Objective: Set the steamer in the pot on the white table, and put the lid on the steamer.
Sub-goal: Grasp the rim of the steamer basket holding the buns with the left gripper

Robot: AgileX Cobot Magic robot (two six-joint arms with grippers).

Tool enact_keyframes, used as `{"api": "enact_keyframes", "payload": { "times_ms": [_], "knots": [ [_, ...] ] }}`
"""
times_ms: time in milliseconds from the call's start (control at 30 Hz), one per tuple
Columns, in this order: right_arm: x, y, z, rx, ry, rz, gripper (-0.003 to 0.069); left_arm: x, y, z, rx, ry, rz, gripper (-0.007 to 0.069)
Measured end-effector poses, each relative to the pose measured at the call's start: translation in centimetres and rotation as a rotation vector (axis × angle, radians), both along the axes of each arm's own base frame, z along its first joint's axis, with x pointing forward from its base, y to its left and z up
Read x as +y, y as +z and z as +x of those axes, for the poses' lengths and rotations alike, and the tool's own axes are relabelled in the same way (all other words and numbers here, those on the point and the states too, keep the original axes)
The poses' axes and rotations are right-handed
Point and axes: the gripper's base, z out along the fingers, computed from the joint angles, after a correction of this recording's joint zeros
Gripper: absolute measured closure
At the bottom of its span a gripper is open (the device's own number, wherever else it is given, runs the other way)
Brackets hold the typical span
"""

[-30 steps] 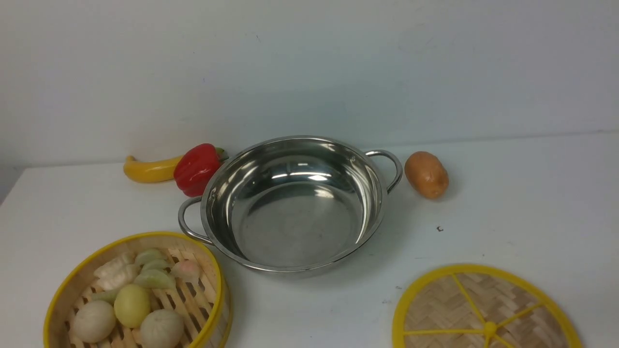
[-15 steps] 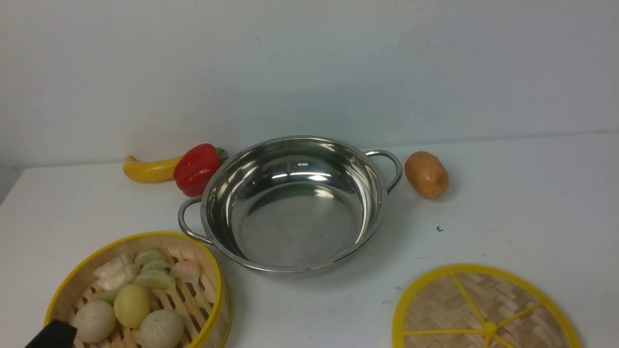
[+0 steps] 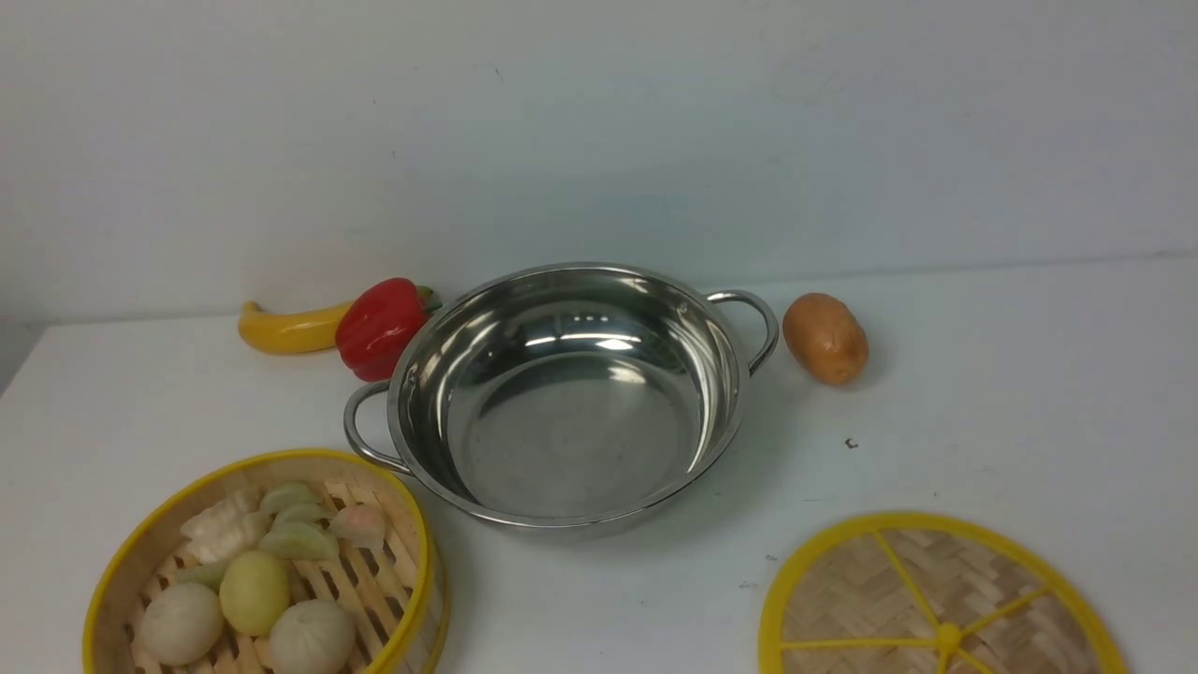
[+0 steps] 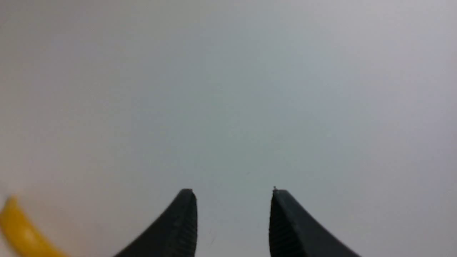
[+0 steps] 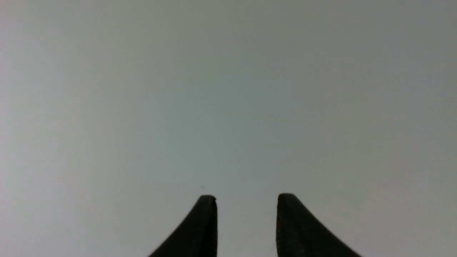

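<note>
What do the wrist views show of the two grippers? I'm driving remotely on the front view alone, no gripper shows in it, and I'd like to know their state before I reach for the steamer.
Observer: The left wrist view shows the left gripper with its fingers apart and nothing between them.
Operator: And the right one?
Observer: The right gripper also has its fingers apart, nothing between them.
Operator: Does either wrist camera catch any of the objects?
Observer: The left one does: part of the yellow banana shows, blurred, off to one side of the fingers. The right one shows no object, only a plain pale surface.
</note>
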Motion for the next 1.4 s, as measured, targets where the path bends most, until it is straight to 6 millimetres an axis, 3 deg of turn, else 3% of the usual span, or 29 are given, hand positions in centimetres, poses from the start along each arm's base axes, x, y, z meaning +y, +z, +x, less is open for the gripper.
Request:
{"api": "enact_keyframes", "payload": {
  "times_ms": [33,67,200,300,400,567,700,767,867,1000,1133,1267,1333,1400],
  "knots": [
    [0.0,0.2,0.0,-0.005,-0.001,-0.006,0.0410,0.0,0.3,-0.1,-0.007,0.006,0.017,0.0352],
    [0.1,1.7,-0.3,-0.039,-0.013,-0.056,0.0410,-0.1,2.8,-1.4,-0.060,0.067,0.160,0.0352],
    [0.5,4.7,-0.1,-0.063,-0.048,-0.209,0.0410,-0.5,7.8,-3.3,-0.105,0.215,0.478,0.0352],
    [0.7,5.5,0.9,0.003,-0.070,-0.305,0.0410,-0.9,9.3,-1.7,-0.029,0.204,0.617,0.0352],
    [0.5,5.5,2.4,0.148,-0.087,-0.359,0.0410,-1.1,9.4,0.7,0.066,0.156,0.675,0.0352],
    [-0.3,3.8,6.3,0.624,-0.103,-0.416,0.0410,-0.8,7.1,8.3,0.348,0.027,0.671,0.0352],
    [0.2,2.3,8.5,0.927,-0.019,-0.523,0.0410,-0.8,3.5,14.0,0.588,-0.086,0.755,0.0352],
    [1.0,1.9,9.4,1.024,0.067,-0.563,0.0410,-0.7,1.3,16.3,0.697,-0.141,0.759,0.0352],
    [2.1,1.5,10.2,1.085,0.174,-0.586,0.0410,-0.2,-0.8,18.0,0.799,-0.186,0.737,0.0352],
    [3.3,1.1,10.8,1.116,0.286,-0.596,0.0410,1.6,-2.5,18.7,0.894,-0.200,0.744,0.0352],
    [3.7,0.8,11.1,1.131,0.327,-0.590,0.0410,4.9,-3.0,17.9,0.989,-0.127,0.748,0.0352],
    [3.8,0.8,11.1,1.128,0.334,-0.587,0.0410,9.9,-2.4,15.6,1.083,0.037,0.521,0.0352],
    [3.8,0.9,11.1,1.127,0.334,-0.588,0.0410,11.7,-2.1,14.3,1.108,0.075,0.362,0.0352],
    [3.8,0.9,11.1,1.127,0.334,-0.588,0.0410,12.2,-2.0,13.9,1.138,0.029,0.256,0.0352]
  ]
}}
